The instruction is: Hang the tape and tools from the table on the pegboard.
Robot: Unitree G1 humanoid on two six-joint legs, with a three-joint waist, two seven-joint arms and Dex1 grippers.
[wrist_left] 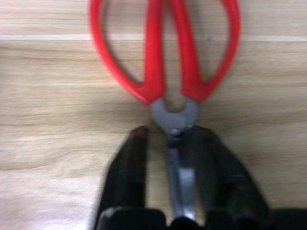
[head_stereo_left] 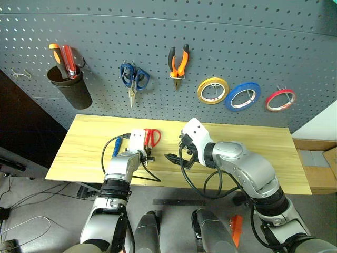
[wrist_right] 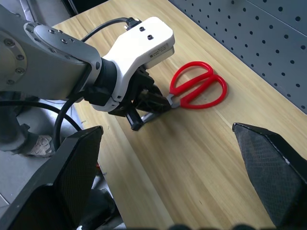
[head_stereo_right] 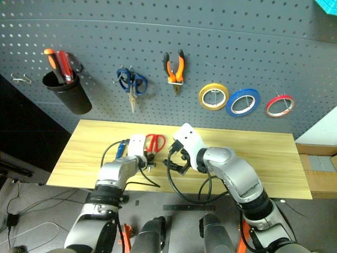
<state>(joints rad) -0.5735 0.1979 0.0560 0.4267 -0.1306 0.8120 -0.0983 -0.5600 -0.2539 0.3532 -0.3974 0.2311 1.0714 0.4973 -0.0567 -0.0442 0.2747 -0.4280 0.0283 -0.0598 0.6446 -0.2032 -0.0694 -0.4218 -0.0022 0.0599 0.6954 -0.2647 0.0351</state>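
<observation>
The red-handled scissors [wrist_left: 163, 48] lie on the wood-grain table [head_stereo_left: 242, 158], handles towards the pegboard [head_stereo_left: 237, 37]. My left gripper [wrist_left: 170, 130] is closing on their blades just behind the pivot, one black finger [wrist_left: 132, 163] on each side. My right gripper [wrist_right: 167, 127] hovers open over the table just right of the scissors, nothing between its fingers. A blue-handled screwdriver [head_stereo_left: 117, 145] lies by my left wrist, partly hidden by it. The orange-and-black pliers [head_stereo_left: 178, 60] and the thin red tape [head_stereo_left: 280, 99] hang on the pegboard.
Also on the pegboard are a yellow tape roll [head_stereo_left: 212, 90], a blue tape roll [head_stereo_left: 243, 96], blue-handled scissors [head_stereo_left: 134, 78] and a black cup [head_stereo_left: 71, 87] holding screwdrivers. A bare metal hook [head_stereo_left: 21, 74] sits at the far left. The table's right half is bare wood.
</observation>
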